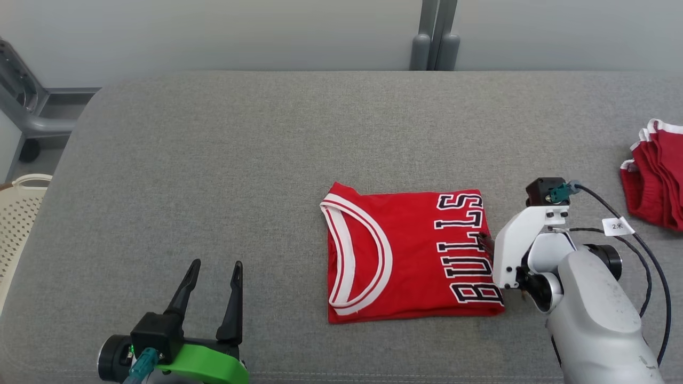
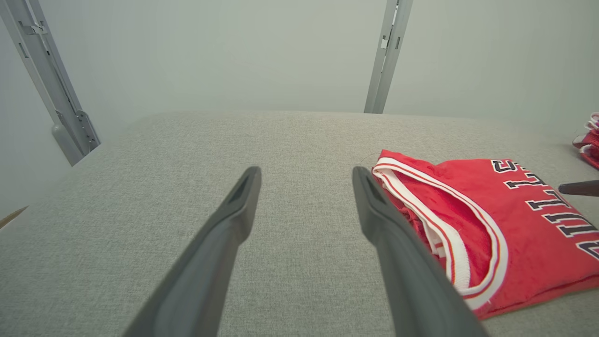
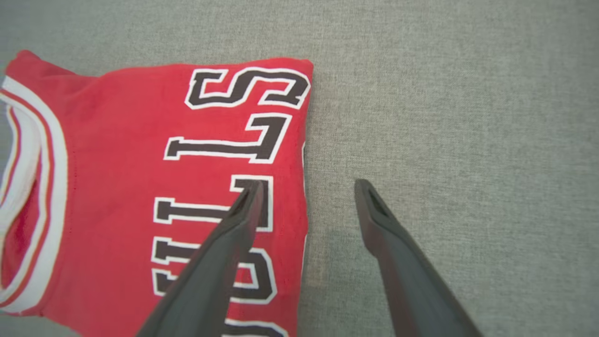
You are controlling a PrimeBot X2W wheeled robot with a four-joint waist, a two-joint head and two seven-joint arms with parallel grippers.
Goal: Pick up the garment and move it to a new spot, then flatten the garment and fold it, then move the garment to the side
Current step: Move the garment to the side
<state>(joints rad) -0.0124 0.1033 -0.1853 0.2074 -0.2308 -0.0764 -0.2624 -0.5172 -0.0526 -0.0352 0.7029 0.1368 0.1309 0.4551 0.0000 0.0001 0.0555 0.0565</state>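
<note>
Both are released and empty: left end effector (image 1: 216, 262) well apart, right end effector (image 3: 307, 185) straddling the edge of the folded Bulls jersey (image 1: 411, 256) mid-desk (image 1: 213, 160). Pinching only the top layer could unfold it.

A grey fabric-covered surface (image 1: 213, 160) carries a folded red jersey (image 1: 405, 256) near its middle, lying flat, white-trimmed opening toward the left, black lettering along its right edge. A stack of red garments (image 1: 659, 178) with white trim lies at the right edge, well apart
</note>
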